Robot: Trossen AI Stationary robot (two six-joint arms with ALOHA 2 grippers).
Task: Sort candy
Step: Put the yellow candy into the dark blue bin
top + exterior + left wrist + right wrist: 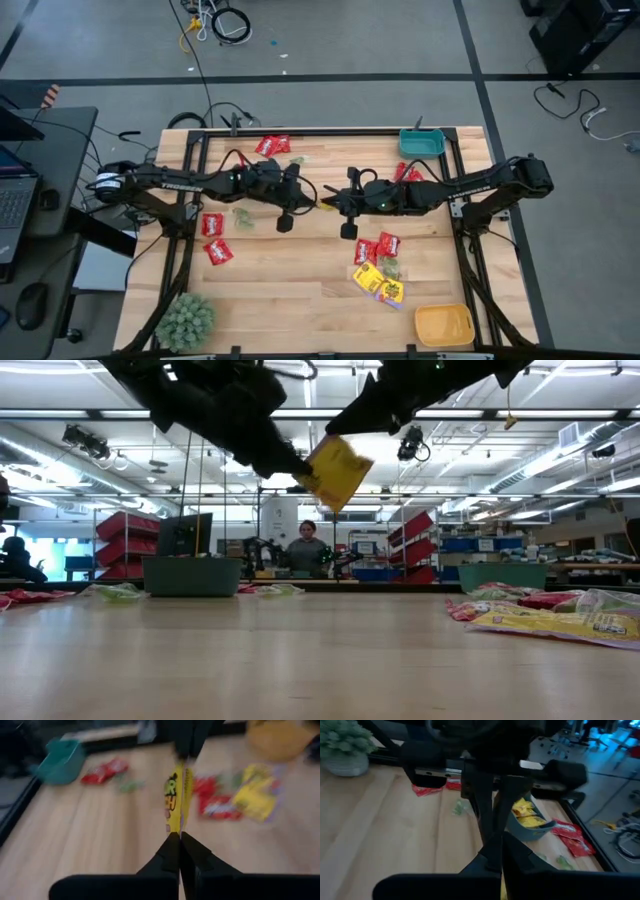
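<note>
1. Mid-air above the counter's (300, 290) centre, the left gripper (179, 837) and right gripper (495, 845) meet, jaws of both clamped on one yellow candy packet (335, 470).
2. Other candy (378, 268) lies toward five o'clock.

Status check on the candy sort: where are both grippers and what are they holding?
Left gripper and right gripper both shut on one yellow candy packet, mid-air over table center. Handover point. Nothing blocking; teal bin and yellow-orange bin clear.
</note>
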